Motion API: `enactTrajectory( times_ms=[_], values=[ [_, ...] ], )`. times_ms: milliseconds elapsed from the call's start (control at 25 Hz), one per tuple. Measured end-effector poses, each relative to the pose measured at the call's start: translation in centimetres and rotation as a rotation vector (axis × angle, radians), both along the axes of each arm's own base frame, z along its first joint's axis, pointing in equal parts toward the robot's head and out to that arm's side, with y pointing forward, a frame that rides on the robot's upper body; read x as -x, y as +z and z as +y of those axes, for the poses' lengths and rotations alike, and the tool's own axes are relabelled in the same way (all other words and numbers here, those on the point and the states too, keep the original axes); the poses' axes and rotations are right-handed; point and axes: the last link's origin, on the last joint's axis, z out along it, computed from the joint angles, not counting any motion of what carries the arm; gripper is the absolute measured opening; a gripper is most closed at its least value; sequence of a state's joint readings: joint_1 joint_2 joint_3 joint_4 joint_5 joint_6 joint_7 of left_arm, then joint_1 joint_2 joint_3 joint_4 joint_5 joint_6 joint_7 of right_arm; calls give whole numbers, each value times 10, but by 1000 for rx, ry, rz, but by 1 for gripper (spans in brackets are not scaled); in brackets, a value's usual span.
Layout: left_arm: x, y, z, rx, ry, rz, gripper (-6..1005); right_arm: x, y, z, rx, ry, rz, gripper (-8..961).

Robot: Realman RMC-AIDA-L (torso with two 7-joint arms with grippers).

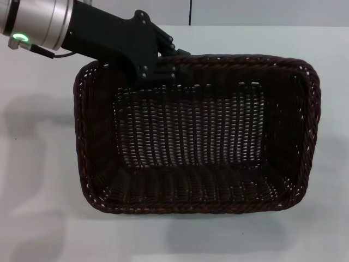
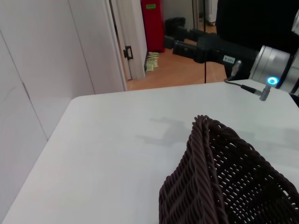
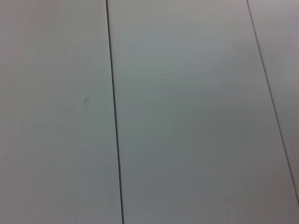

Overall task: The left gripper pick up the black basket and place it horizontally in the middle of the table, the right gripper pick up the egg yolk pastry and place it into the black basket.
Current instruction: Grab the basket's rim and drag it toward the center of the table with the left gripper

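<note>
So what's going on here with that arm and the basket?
The left gripper is clamped on the far rim of the black basket, which appears lifted above the white table. The basket is empty. The right arm hangs above the table's far side, and no pastry is in view.

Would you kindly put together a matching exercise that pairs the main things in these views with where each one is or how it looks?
Column one:
1. the large dark woven wicker black basket
2. the black two-fingered left gripper
3. the plain white table
4. the right arm's silver cylinder with a blue light

Column two:
A. beneath and all around the basket
B. at the basket's far rim, near its left corner
C. empty inside, filling most of the head view
D. above the table's far side, seen from the left wrist

Pairs: 1-C, 2-B, 3-A, 4-D
</note>
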State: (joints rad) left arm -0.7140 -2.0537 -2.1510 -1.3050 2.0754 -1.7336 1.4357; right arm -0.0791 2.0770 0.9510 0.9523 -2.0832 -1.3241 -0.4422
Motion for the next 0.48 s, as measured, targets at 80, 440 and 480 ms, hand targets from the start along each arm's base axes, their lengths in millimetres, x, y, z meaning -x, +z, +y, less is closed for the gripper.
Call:
enactTrajectory(
  times_ms=[80, 440, 480],
  values=[
    [2, 0, 0, -2, 2, 5, 248, 0, 0, 0, 0, 0, 0, 784],
    [10, 2, 3, -27, 18, 38, 261, 2, 0, 1, 1, 6, 1, 784],
    [11, 1, 4, -29, 21, 41, 263, 2, 0, 1, 1, 7, 1, 784]
  ],
)
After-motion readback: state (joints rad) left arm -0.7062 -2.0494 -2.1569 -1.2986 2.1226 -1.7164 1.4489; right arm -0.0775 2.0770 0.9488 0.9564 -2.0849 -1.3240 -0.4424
